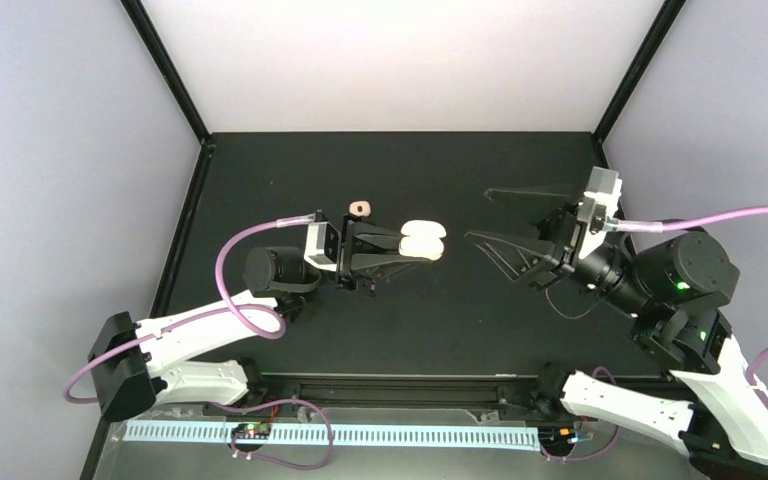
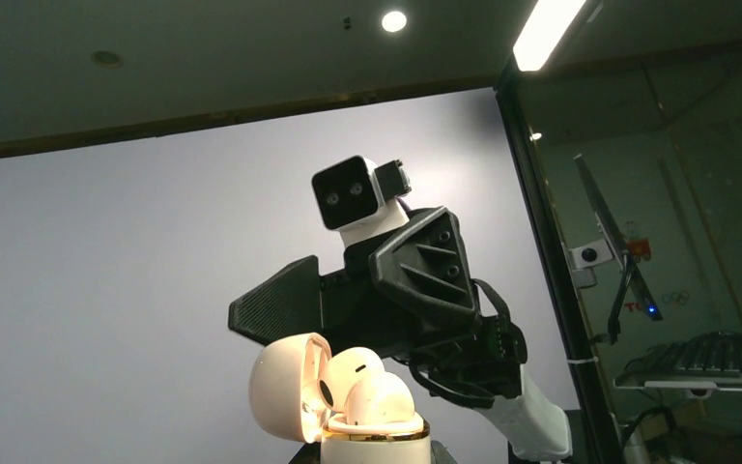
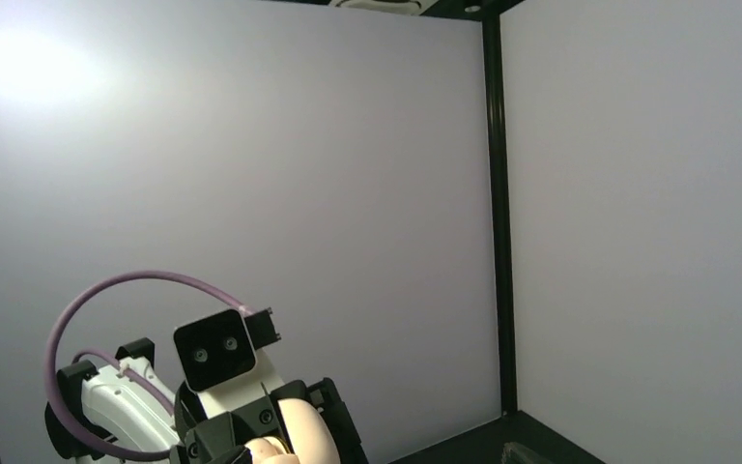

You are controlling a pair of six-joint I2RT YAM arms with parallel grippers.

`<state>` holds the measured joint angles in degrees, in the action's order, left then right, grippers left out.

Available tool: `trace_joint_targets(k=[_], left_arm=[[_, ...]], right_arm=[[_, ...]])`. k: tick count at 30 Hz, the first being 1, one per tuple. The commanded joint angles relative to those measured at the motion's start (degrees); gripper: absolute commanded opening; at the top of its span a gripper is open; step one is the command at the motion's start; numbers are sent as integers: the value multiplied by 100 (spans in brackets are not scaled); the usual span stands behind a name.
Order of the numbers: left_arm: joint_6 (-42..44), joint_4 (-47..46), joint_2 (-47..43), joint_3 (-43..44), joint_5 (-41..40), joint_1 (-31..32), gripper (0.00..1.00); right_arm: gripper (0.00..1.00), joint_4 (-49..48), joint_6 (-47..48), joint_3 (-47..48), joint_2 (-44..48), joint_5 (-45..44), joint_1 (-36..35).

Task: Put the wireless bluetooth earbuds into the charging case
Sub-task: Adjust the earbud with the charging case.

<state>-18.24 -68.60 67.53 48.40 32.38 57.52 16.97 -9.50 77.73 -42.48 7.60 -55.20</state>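
Two cream plastic earbuds [image 2: 372,385] sit in the open cream charging case [image 1: 428,241], clamped in the left end effector [image 1: 408,245] — a pale-pink block [image 1: 361,207] lies on the black bench [image 1: 410,160] just beyond it. The right end effector [image 1: 477,214] faces the case, fingers apart.

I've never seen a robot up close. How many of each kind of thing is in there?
Grippers: 2, left gripper shut on the case, right gripper open.
Case: 1, lid open.
Earbuds: 2 seen, both apparently seated in the case.
Block: 1, on the table at.
Total: 6.
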Motion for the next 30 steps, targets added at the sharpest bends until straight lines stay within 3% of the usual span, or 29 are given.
trace_joint_targets(k=[1, 30], left_arm=[[90, -112, -94, 32, 125, 40, 2], [44, -73, -148, 59, 364, 47, 1]], right_arm=[[67, 303, 27, 28, -175, 59, 9], [67, 939, 228, 483, -681, 710, 5]])
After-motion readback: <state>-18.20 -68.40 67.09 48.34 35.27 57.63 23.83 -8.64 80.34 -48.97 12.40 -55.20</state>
